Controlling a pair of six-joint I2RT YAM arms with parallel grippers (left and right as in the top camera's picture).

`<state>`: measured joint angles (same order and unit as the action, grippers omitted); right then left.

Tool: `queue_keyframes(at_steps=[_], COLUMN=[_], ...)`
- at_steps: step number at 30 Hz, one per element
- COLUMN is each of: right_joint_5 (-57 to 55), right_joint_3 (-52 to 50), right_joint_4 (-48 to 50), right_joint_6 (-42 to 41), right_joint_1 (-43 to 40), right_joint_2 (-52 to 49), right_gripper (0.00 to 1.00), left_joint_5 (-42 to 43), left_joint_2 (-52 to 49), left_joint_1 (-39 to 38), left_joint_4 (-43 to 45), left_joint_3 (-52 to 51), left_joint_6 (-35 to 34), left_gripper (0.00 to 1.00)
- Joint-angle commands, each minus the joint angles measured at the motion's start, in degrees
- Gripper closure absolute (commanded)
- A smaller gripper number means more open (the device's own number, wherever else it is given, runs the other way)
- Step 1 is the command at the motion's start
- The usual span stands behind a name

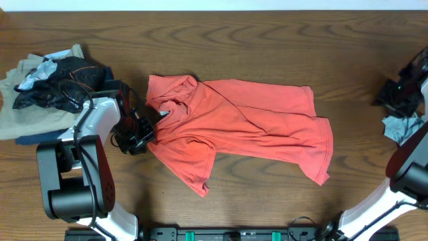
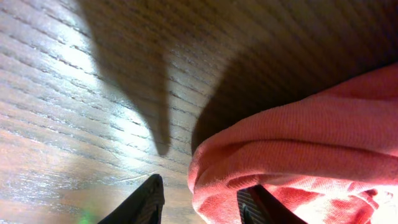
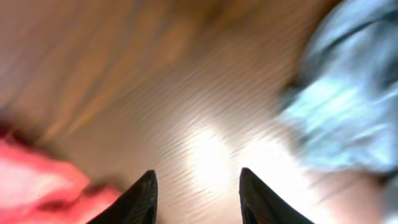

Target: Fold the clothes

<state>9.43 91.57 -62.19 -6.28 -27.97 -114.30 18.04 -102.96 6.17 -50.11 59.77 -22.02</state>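
Note:
The clothes are chiefly a coral-red T-shirt [image 1: 247,124] lying partly folded and rumpled in the middle of the wooden table. My left gripper [image 1: 137,134] sits at the shirt's left edge, low over the wood. In the left wrist view the left gripper [image 2: 202,202] is open. A rolled fold of the T-shirt [image 2: 298,149] reaches into the gap and lies against the right finger [image 2: 261,210], apart from the left finger. In the blurred right wrist view my right gripper [image 3: 198,193] is open over bare wood, with red T-shirt fabric [image 3: 37,186] at the lower left.
A heap of dark, beige and pale-blue garments [image 1: 47,87] lies at the table's left end. A grey-blue cloth [image 1: 401,127] lies at the right end, near the right arm [image 1: 411,171]. The grey-blue cloth [image 3: 348,106] shows blurred beside the right fingers.

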Motion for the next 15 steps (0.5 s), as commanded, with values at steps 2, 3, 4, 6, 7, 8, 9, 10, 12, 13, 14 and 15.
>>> queue_keyframes(at_steps=[2, 3, 4, 6, 7, 8, 9, 10, 12, 13, 14, 15], right_joint_5=[9.6, 9.7, 9.7, 9.7, 9.6, 9.7, 9.6, 9.7, 9.7, 9.7, 9.7, 9.7], right_joint_3=[0.4, -0.3, -1.4, -3.7, -5.3, -6.8, -8.5, -10.3, -13.3, -14.8, -15.9, -17.0], right_joint_4=[-8.1, -9.7, -10.9, -12.8, -13.5, -13.9, -14.3, -14.3, -13.7, -13.1, -12.5, -11.9], right_joint_6=[5.1, 5.8, 6.5, 7.4, 7.8, 8.2, 8.3, 8.3, 8.3, 8.1, 7.8, 7.2], right_joint_1=[3.2, 3.9, 4.6, 5.9, 6.7, 7.3, 7.9, 8.5, 9.4, 9.8, 10.1, 10.5], right_joint_2=[2.9, 2.9, 2.9, 2.9, 2.9, 2.9, 2.9, 2.9, 2.9, 2.9, 2.9, 2.9], right_gripper=[0.57, 0.55, 0.54, 0.52, 0.51, 0.51, 0.51, 0.51, 0.52, 0.53, 0.53, 0.54], left_joint_5=[0.1, 0.1, 0.1, 0.1, 0.1, 0.2, 0.2, 0.2, 0.2, 0.9, 1.7, 3.0], left_joint_2=[-0.2, -0.2, -0.2, -0.2, -0.2, -0.2, -0.2, -0.2, -0.2, -0.2, -0.2, -0.2], left_joint_1=[0.1, 0.1, 0.1, 0.1, 0.1, 0.1, 0.1, 0.1, 0.1, 0.1, 0.1, 0.0], left_joint_4=[-0.2, -0.2, -0.2, -0.4, -0.7, -1.3, -2.2, -3.1, -5.4, -6.6, -7.5, -8.2], left_joint_3=[0.5, 0.5, 0.5, 0.5, 0.5, 0.5, 0.5, 0.5, 0.5, 0.5, 0.5, 0.5], left_joint_6=[0.6, 0.6, 0.6, 0.6, 0.6, 0.6, 0.6, 0.6, 0.9, 1.7, 2.6, 3.8], left_gripper=[0.58, 0.58, 0.58, 0.57, 0.53, 0.49, 0.44, 0.41, 0.40, 0.39, 0.40, 0.40])
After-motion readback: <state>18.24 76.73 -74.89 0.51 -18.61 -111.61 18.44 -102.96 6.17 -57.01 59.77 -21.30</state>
